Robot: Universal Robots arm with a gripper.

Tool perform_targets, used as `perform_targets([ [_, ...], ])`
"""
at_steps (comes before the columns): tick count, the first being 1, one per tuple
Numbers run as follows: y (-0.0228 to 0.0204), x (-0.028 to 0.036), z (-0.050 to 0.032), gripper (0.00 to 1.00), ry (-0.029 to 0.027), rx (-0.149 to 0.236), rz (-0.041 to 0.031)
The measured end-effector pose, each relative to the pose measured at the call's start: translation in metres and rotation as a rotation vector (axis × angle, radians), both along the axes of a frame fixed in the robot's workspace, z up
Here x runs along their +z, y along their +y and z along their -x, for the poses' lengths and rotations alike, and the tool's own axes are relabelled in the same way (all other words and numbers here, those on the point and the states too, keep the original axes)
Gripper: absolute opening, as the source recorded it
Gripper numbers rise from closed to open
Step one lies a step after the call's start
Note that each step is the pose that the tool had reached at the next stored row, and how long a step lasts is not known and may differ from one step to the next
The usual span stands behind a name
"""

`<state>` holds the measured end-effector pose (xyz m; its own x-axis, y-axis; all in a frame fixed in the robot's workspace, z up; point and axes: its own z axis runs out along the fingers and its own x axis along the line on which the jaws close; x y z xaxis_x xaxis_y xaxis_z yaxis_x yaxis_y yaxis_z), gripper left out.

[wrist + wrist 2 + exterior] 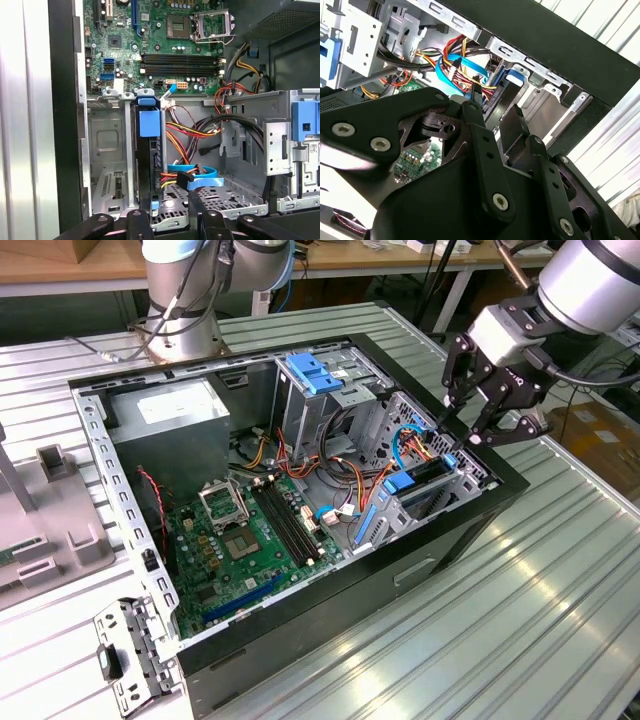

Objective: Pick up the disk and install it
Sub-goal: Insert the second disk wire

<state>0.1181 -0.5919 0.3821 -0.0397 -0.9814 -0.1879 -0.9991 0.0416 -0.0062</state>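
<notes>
the black two-fingered gripper [478, 428] hangs spread and empty just above the grey hard drive with blue rails [150, 150]; the drive stands on edge in the open computer case's [110, 465] metal bay

- Exterior view: raised, off the arm, looking down at an angle over the open computer case [300, 490] on a ribbed metal table [520, 590]; takes in the whole case.
- First wrist view: close, facing straight into the case; motherboard [150, 45] and drive cage [107, 150] fill the frame.
- Second wrist view: very close, looking past the gripper [480, 165] linkage at the case rim.
- Shared by all three: the coloured cable bundle [420, 445] [455, 70] [192, 177].
</notes>
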Motion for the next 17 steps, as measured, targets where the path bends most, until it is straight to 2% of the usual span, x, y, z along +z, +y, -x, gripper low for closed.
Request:
perform_targets([
  [10, 0.0009, -0.0032, 0.0005, 0.42, -0.0001, 0.0, -0.0005],
  [14, 0.0053, -0.0042, 0.002, 0.42, 0.0, 0.0, -0.0008],
  [17, 0.0061, -0.0066, 0.0039, 0.42, -0.0001, 0.0, -0.0014],
])
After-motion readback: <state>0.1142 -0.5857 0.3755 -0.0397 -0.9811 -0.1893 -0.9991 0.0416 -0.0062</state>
